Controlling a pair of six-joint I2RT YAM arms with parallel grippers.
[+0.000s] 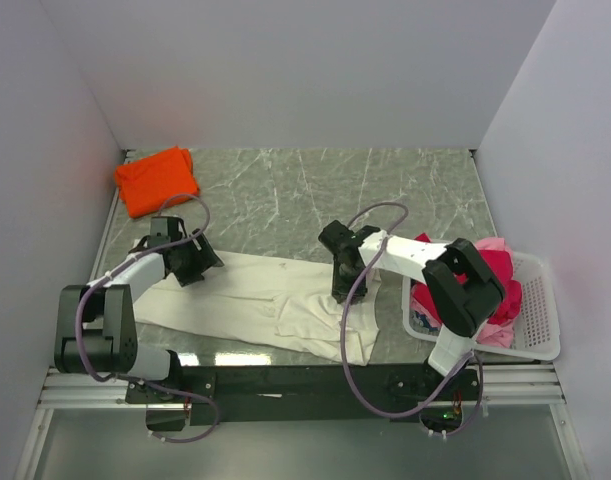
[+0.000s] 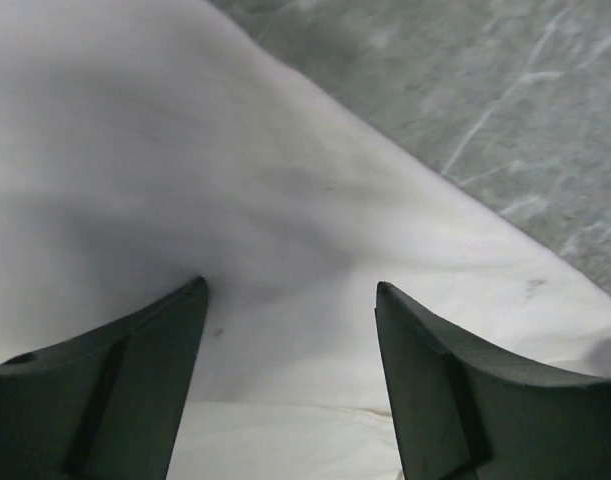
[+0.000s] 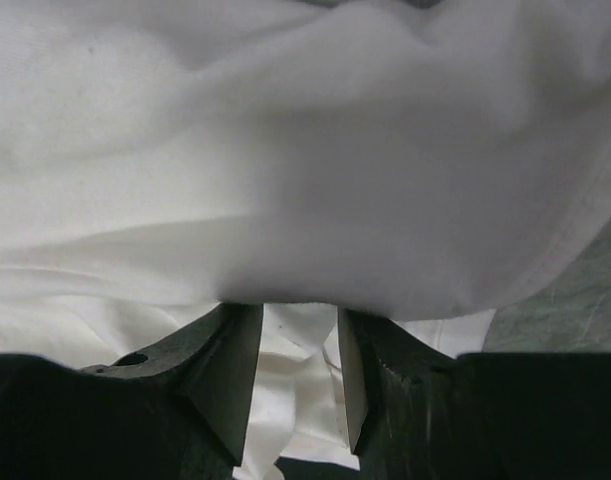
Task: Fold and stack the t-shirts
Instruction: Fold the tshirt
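Cream and half-spread, the t-shirt (image 1: 255,300) lies along the table's (image 1: 385,190) near edge, an arm at each end, apparently for a fold. The left gripper (image 2: 290,290) gapes over the cloth. The right gripper (image 3: 300,308) has its tips hidden under a raised fold, so its grip cannot be told.

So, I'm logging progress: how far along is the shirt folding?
Done: the orange t-shirt lies folded at the far left corner. In hand: the cream t-shirt is spread on the table, with the left gripper and right gripper both on it. Left: the red t-shirt and pink t-shirt sit bunched in the basket.
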